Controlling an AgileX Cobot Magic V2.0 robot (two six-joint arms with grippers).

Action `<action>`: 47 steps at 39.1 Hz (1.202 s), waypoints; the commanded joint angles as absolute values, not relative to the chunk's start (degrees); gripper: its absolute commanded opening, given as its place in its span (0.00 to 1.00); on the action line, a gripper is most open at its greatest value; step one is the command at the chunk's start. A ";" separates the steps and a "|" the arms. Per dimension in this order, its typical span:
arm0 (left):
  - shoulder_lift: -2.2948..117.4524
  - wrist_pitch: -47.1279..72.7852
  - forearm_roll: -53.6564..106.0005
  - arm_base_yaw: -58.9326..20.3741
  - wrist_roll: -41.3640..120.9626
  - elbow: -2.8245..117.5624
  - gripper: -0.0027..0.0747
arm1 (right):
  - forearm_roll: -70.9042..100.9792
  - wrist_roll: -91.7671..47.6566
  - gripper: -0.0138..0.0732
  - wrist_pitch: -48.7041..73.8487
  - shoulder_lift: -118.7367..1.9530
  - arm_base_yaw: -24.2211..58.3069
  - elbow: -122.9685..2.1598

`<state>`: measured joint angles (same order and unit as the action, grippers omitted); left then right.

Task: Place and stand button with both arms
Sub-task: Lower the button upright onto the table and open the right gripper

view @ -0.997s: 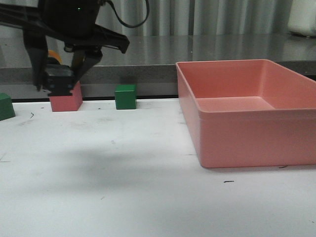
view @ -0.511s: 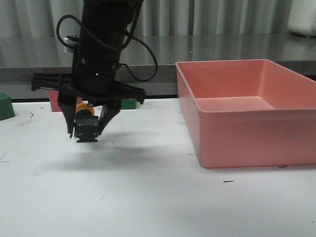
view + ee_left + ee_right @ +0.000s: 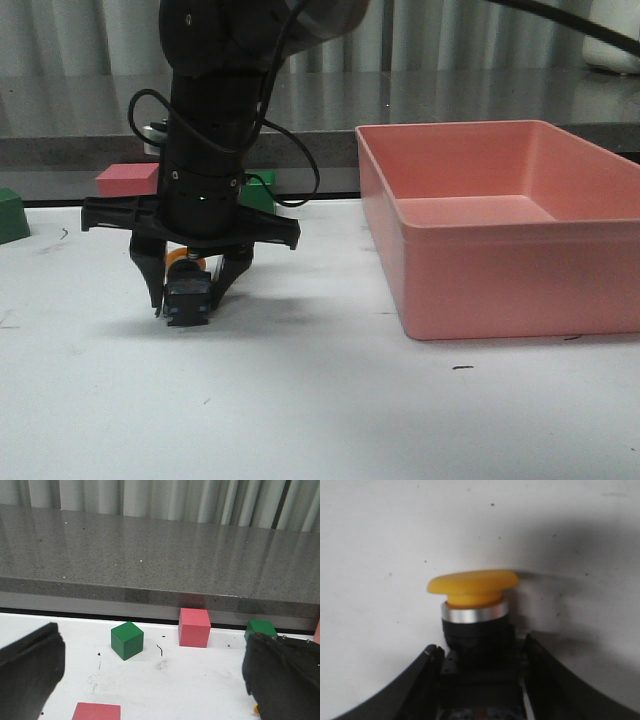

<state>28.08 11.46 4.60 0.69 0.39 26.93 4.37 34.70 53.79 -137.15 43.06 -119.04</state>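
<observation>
The button (image 3: 187, 298) has a black body and an orange-yellow cap. It hangs in my right gripper (image 3: 190, 302), low over the white table (image 3: 320, 400), left of centre. Whether it touches the table I cannot tell. In the right wrist view the yellow cap, silver collar and black body of the button (image 3: 474, 611) stick out past the fingertips, and my right gripper (image 3: 482, 647) is shut on the black body. My left gripper (image 3: 150, 695) is open and empty, with its blurred dark fingers (image 3: 30, 670) wide apart. It is out of the front view.
A large pink bin (image 3: 500, 230) stands on the right. Behind the arm are a pink cube (image 3: 128, 180) and a green cube (image 3: 263, 183); another green cube (image 3: 10, 215) is at the far left. The left wrist view shows these cubes (image 3: 126, 640) (image 3: 194, 626) (image 3: 260, 628), a nearer pink block (image 3: 97, 711) and a grey ledge (image 3: 160, 555).
My right gripper has carried the button from the back left toward the front and right, and has lowered it close to the table.
</observation>
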 commanded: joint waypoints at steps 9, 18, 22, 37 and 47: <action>28.47 7.43 4.72 0.82 0.34 29.01 0.93 | 3.81 34.76 0.83 51.18 -133.36 42.60 -120.94; 28.47 7.60 4.72 0.82 0.34 29.01 0.93 | 3.65 34.50 0.84 51.43 -131.04 42.60 -120.94; 28.47 7.60 4.72 0.82 0.34 29.01 0.93 | 3.44 34.28 0.84 51.97 -129.45 42.60 -120.94; 28.47 7.60 4.72 0.82 0.34 29.01 0.93 | 2.39 34.25 0.27 53.06 -127.36 42.60 -120.94; 28.47 7.60 4.72 0.82 0.34 29.01 0.93 | 2.34 33.22 0.09 54.13 -125.50 42.53 -120.94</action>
